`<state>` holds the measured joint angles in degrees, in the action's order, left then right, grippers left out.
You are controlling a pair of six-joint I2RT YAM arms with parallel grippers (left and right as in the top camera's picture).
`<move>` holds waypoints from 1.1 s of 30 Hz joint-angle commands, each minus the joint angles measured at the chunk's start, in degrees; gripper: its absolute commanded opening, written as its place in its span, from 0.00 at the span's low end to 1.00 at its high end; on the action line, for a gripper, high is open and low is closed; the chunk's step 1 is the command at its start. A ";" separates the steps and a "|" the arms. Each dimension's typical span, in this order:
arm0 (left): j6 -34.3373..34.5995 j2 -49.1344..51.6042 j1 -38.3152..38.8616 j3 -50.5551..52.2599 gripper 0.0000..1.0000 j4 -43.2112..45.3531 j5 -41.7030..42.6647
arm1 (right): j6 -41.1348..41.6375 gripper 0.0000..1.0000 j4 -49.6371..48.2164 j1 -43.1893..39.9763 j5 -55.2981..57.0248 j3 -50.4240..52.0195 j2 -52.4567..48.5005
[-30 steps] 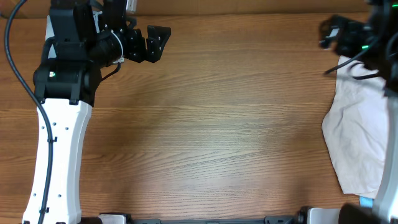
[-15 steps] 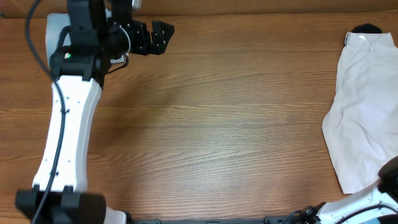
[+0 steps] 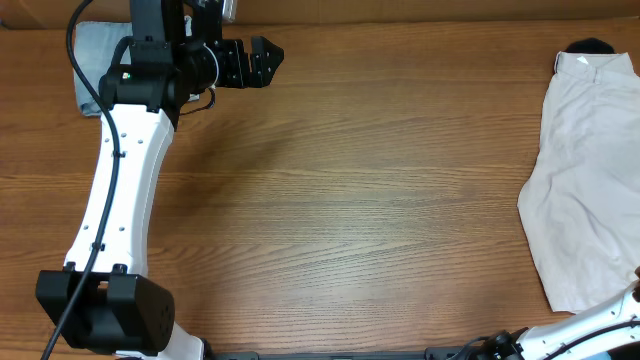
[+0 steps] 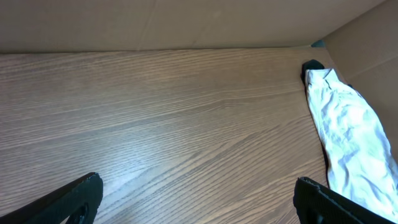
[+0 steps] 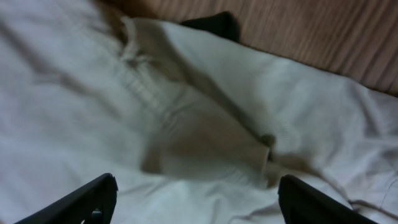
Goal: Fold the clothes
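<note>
The pale beige shorts lie spread at the table's right edge, waistband toward the back. They also show in the left wrist view and fill the right wrist view. A black garment peeks out behind the waistband and shows in the right wrist view. A light-blue denim piece lies at the back left, partly hidden by the left arm. My left gripper is open and empty at the back left, above bare table. My right gripper is open and empty, close above the beige shorts.
The wooden table spans the view. A cardboard wall runs along the back edge and the right side. The right arm's lower link shows at the front right corner.
The right arm has left the overhead view at the back right, uncovering the shorts' waistband and the black garment. The left arm has shifted slightly right and down.
</note>
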<state>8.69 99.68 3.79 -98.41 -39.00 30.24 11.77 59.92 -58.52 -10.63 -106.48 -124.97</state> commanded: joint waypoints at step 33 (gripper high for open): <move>0.37 3.52 0.37 -1.18 1.00 0.37 -0.83 | -5.57 0.49 -8.68 -0.13 -2.34 4.22 -3.10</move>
<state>8.69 102.45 3.79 -98.41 -39.00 29.76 5.93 51.83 -57.43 -13.23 -103.44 -127.37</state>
